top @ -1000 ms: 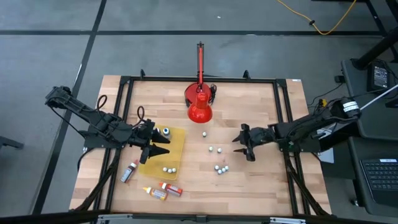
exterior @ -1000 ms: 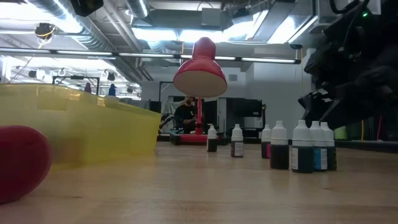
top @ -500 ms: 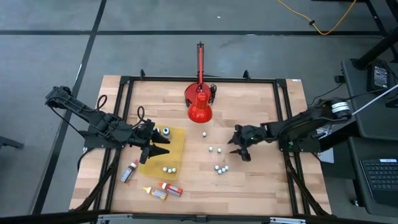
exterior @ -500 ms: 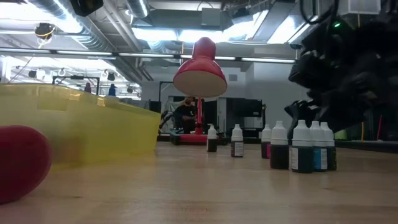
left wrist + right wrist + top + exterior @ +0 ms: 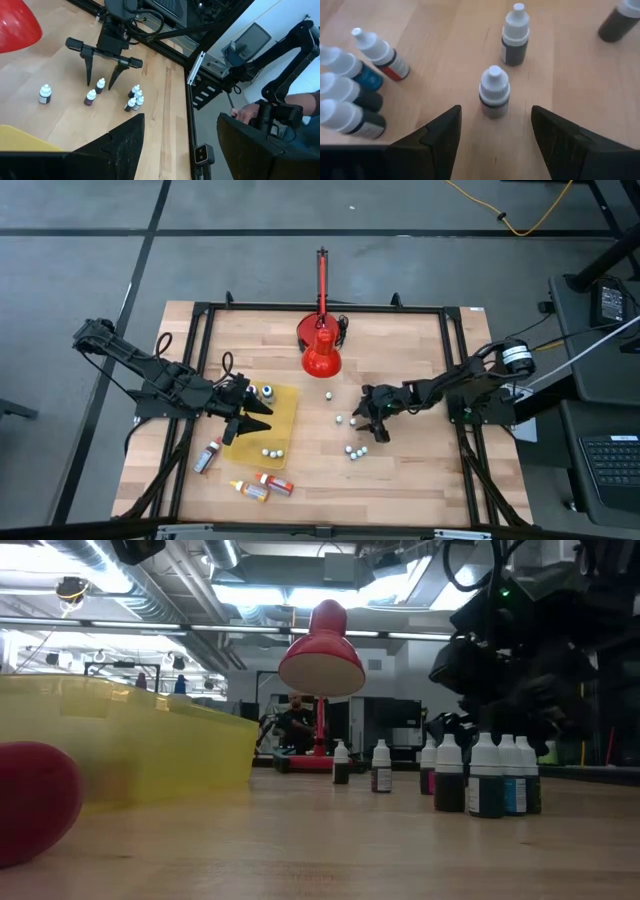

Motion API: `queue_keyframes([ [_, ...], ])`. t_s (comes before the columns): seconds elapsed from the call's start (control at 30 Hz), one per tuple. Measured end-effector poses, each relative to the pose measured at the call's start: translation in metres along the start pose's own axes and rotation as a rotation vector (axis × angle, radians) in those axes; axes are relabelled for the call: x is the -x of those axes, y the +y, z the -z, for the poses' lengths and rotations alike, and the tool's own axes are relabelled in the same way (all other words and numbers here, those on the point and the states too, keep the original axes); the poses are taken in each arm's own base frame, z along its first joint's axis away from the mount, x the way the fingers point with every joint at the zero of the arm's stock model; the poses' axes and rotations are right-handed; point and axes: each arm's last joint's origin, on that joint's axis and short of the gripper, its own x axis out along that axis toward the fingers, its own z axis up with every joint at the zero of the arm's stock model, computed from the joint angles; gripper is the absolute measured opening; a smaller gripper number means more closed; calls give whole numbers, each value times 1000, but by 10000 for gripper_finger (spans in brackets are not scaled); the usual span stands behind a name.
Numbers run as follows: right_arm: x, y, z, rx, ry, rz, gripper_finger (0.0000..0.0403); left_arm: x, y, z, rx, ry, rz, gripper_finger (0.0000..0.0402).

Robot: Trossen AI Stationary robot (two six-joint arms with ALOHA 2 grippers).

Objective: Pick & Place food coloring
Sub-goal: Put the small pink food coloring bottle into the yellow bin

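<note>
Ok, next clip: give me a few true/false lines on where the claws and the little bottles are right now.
1. The right claw is open, with a small bottle just ahead of the gap between its fingers. True.
2. The right claw already holds a bottle. False: nothing sits between its fingers.
3. The left claw hangs over the yellow tray. True.
4. All the bottles are in the tray. False: several stand on the bare table.
5. The red lamp lies tipped over. False: it stands upright at the table's far edge.
</note>
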Motion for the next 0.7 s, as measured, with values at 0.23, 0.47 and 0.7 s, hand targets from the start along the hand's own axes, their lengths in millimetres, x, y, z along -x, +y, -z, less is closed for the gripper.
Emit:
queue_keyframes([
  [0.23,-13,2,-5,13,6,-17,239,0,0,0,-2,3,-3,237],
  [0.47,-13,2,-5,1,12,-7,194,0,0,1,-5,10,3,236],
  [0.7,-12,1,-5,-56,17,13,117,0,0,1,-1,23,16,233],
])
